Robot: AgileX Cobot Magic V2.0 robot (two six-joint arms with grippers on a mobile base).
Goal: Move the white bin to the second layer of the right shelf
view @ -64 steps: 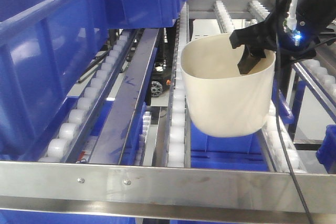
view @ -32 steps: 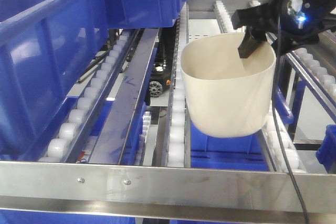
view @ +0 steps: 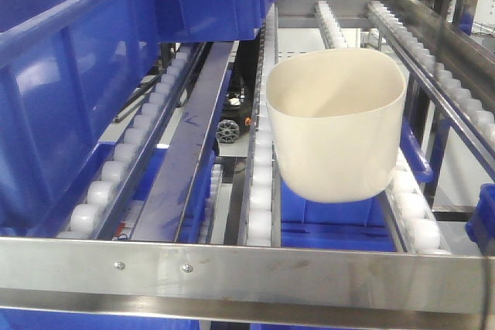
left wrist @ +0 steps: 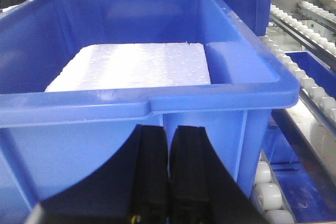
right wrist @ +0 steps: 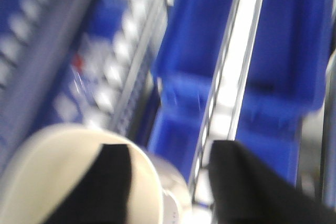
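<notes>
Resting on the roller rails [view: 259,191] of the right shelf second layer, just behind its front bar [view: 247,268], the white bin [view: 335,125] looks placed; judging by that, only retreat remains. Up at one o'clock above the bin, the right gripper [right wrist: 168,182] hangs spread and empty, its view blurred. Facing a blue crate [left wrist: 157,98] holding white foam [left wrist: 134,66], the left gripper [left wrist: 169,177] has its fingers pressed together.

The left tool [left wrist: 169,174] points level and forward, its two black fingers [left wrist: 149,171] pressed flat together. The right tool [right wrist: 168,182], blurred, angles downward with its dark fingers [right wrist: 113,182] spread wide, nothing between them.
</notes>
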